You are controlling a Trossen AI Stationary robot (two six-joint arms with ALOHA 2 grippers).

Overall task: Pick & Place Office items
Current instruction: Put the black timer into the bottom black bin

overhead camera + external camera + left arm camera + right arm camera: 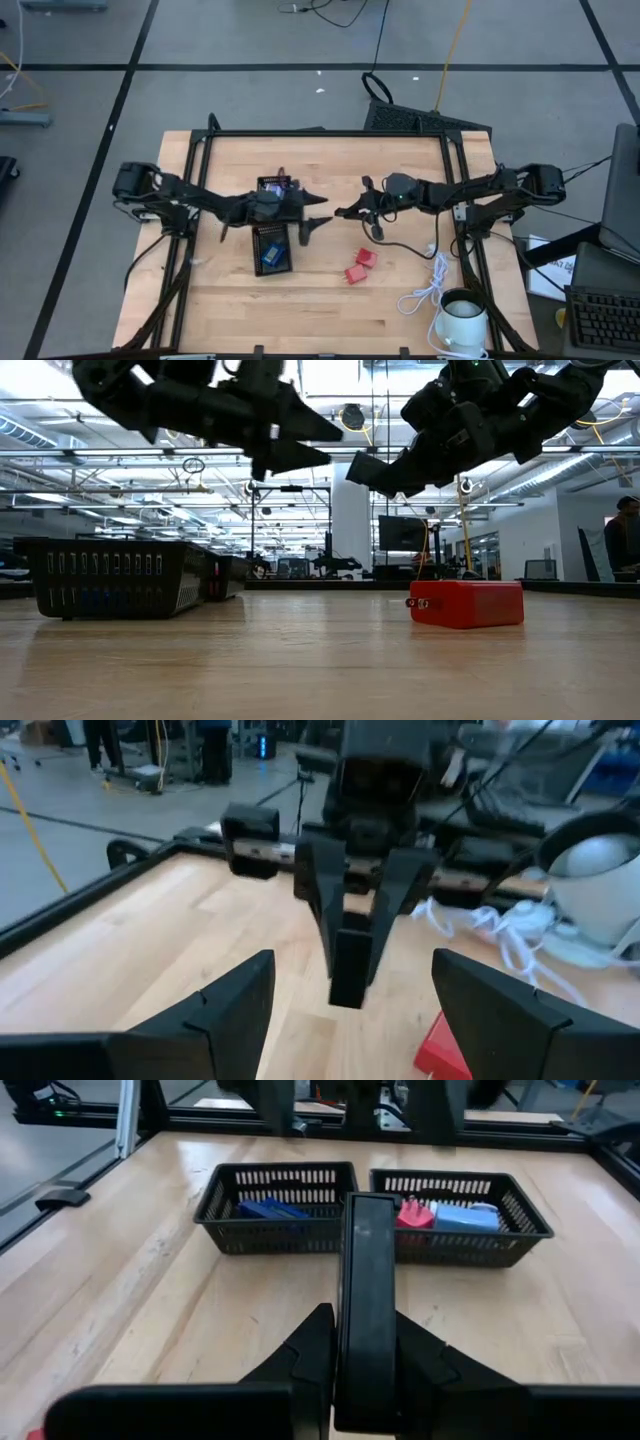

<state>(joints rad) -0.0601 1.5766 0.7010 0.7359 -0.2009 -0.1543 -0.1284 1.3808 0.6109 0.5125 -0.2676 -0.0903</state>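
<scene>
- Your left gripper (318, 213) hangs above the table just right of the two black trays, its fingers (230, 1010) spread wide with nothing between them.
- Your right gripper (345, 211) faces it from the other side, close by but not touching; its fingers (366, 1310) are nearly closed and hold a thin black object.
- In the low view you see both grippers up off the wood, tips pointed at each other.
- The near tray (271, 248) holds a blue block (272, 255); the far tray (277, 186) sits touching it and holds a red piece (411, 1214) and a light blue piece (462, 1217).
- Two red blocks (360, 266) lie on the bare table (330, 310), well right of the trays and nearer you than the right gripper.
- One of them shows metal prongs on its side in the low view.
- A white cable (428, 290) and a white mug (462, 318) sit at the table's right front corner.
</scene>
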